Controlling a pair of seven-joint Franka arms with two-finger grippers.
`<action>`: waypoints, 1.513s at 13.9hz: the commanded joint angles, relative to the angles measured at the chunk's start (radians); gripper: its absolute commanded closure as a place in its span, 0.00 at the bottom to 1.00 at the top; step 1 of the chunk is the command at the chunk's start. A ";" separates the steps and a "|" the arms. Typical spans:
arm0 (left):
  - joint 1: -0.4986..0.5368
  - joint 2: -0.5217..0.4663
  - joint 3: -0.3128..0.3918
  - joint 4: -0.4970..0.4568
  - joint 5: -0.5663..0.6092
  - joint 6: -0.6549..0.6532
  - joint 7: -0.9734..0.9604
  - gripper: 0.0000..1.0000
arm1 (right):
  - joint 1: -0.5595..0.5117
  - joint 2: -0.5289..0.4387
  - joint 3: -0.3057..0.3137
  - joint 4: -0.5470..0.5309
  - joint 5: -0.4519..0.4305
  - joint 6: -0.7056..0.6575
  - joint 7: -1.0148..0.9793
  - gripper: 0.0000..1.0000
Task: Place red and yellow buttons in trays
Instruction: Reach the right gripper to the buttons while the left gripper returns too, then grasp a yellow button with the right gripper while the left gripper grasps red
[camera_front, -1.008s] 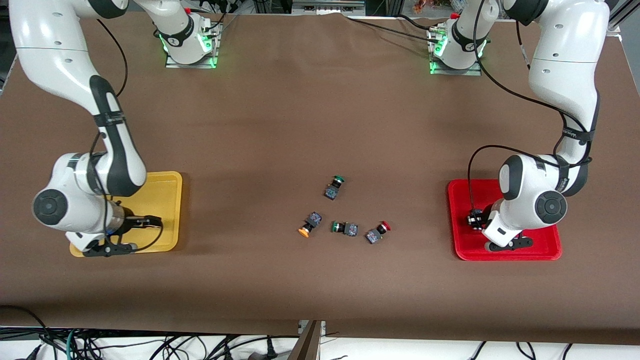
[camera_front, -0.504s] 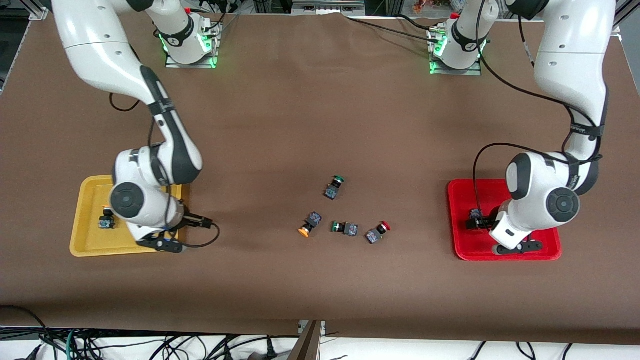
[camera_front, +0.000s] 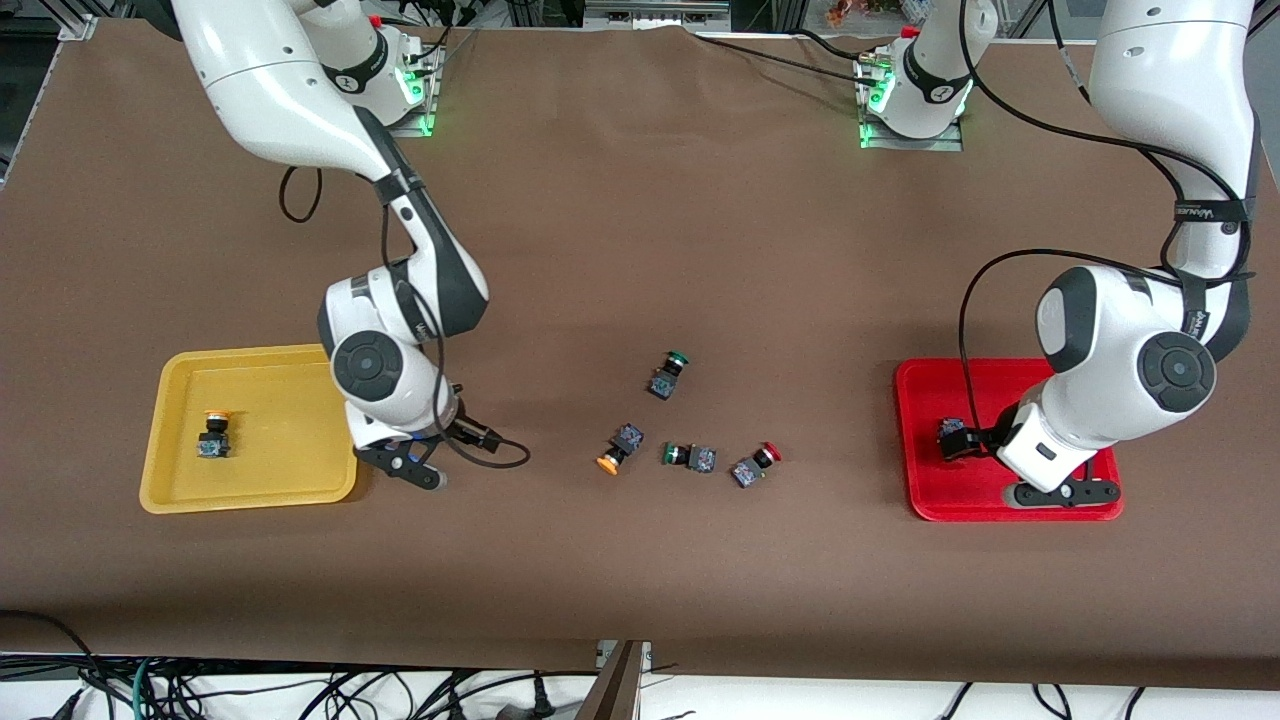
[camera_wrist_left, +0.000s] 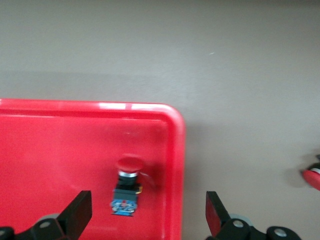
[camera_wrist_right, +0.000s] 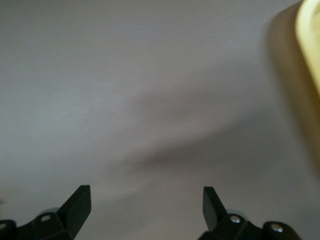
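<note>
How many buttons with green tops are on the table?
2. One green-capped button lies mid-table, farthest from the front camera in the cluster; the other lies between the orange-capped and red-capped buttons.

Front view: high, facing the arm bases, whole table (camera_front: 640, 230).
Left wrist view: close, looking down; shares red tray (camera_wrist_left: 60, 150) (camera_front: 925, 490).
Right wrist view: close, looking down; shares yellow tray (camera_wrist_right: 311, 35) (camera_front: 280, 420) edge.
</note>
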 joint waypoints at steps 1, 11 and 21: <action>-0.067 0.021 0.004 0.032 0.019 -0.009 0.020 0.00 | 0.051 0.027 -0.008 0.021 0.001 0.087 0.124 0.01; -0.265 0.200 0.004 0.202 0.038 -0.002 0.214 0.00 | 0.208 0.104 -0.010 0.045 -0.002 0.335 0.476 0.01; -0.342 0.383 0.004 0.293 0.036 0.154 0.256 0.00 | 0.280 0.212 -0.023 0.157 -0.016 0.338 0.529 0.02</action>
